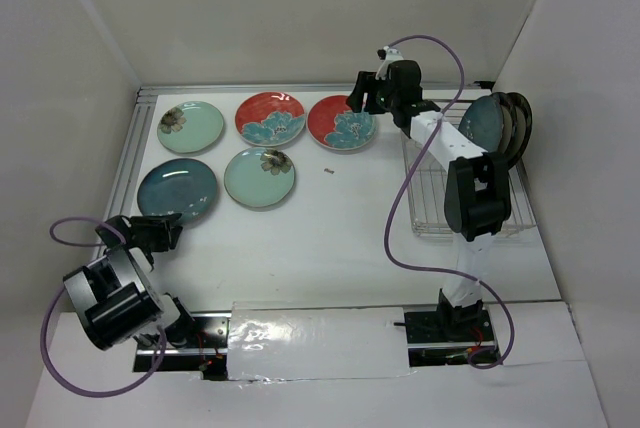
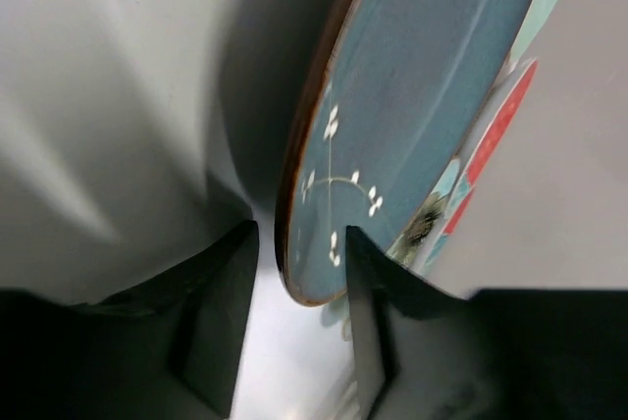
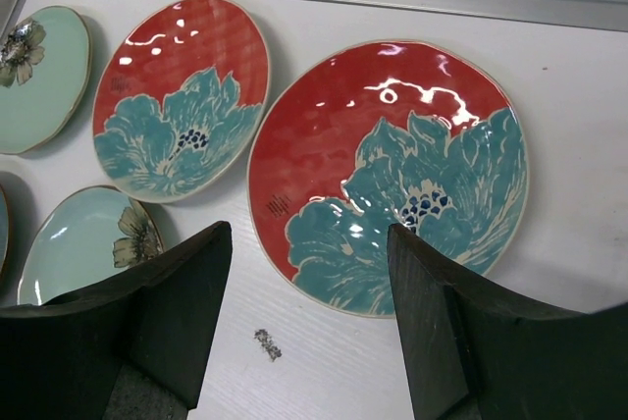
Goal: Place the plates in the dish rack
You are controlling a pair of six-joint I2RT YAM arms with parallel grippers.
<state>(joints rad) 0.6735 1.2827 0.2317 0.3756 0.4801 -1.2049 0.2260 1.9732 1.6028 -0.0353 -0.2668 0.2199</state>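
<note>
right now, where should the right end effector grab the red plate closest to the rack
The red plate lies flat, so probably pinch its near rim, coming in low from the near side; the open right end effector hangs over that edge.

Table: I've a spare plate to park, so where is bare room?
Bare: the middle, between the nearer mint plate and the dish rack, and the near strip before the arm bases. Crowded: the far-left corner, five plates.

Dish rack [image 1: 425, 203] partly behind right arm [image 1: 478, 193]
</note>
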